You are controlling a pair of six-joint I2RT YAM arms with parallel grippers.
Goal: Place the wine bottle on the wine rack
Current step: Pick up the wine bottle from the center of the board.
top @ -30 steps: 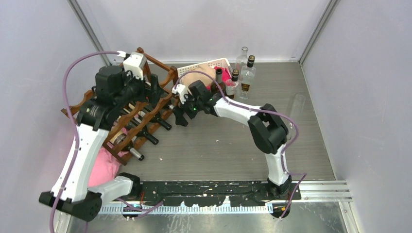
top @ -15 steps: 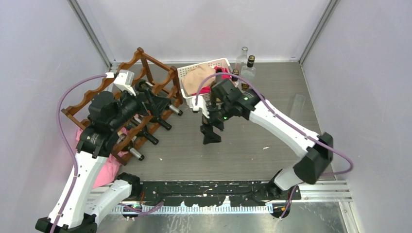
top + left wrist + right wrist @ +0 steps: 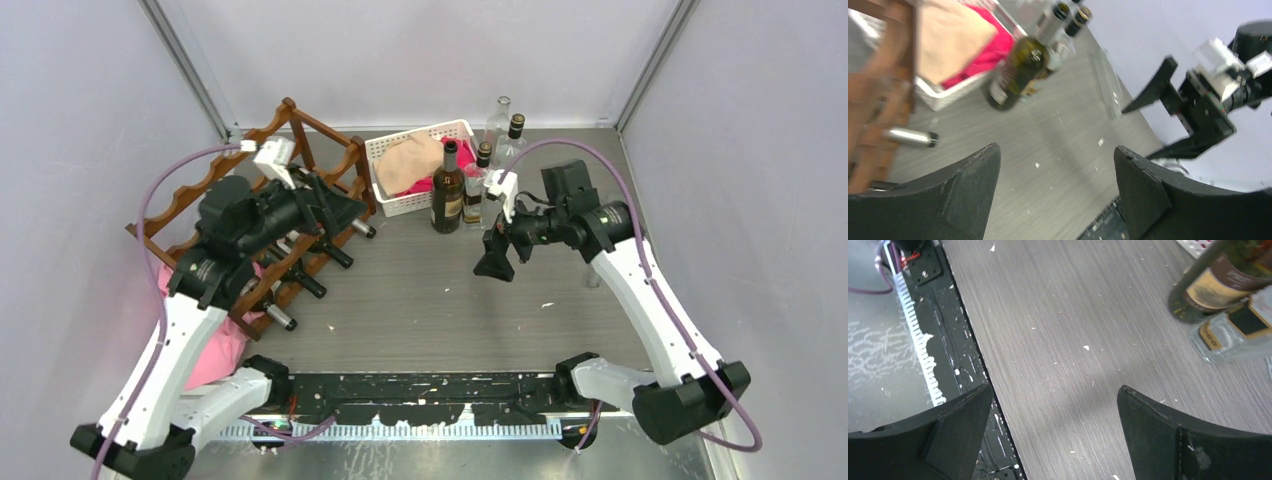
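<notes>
Bottle labels [image 3: 1217,288] blurred; no legible text anywhere.

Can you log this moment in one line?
left gripper open near wine rack | right gripper open, empty | wine bottle standing, unheld

At the far edge of the table [image 3: 440,300] we see a white basket [image 3: 405,207] holding a beige cloth [image 3: 405,160] over a pink rag [image 3: 428,184]. Right of it stand a clear bottle [image 3: 499,118] and a black-capped bottle [image 3: 512,143]. A pink cloth [image 3: 215,345] lies at the left edge, and a white crumb [image 3: 546,305] sits mid-table.
</notes>
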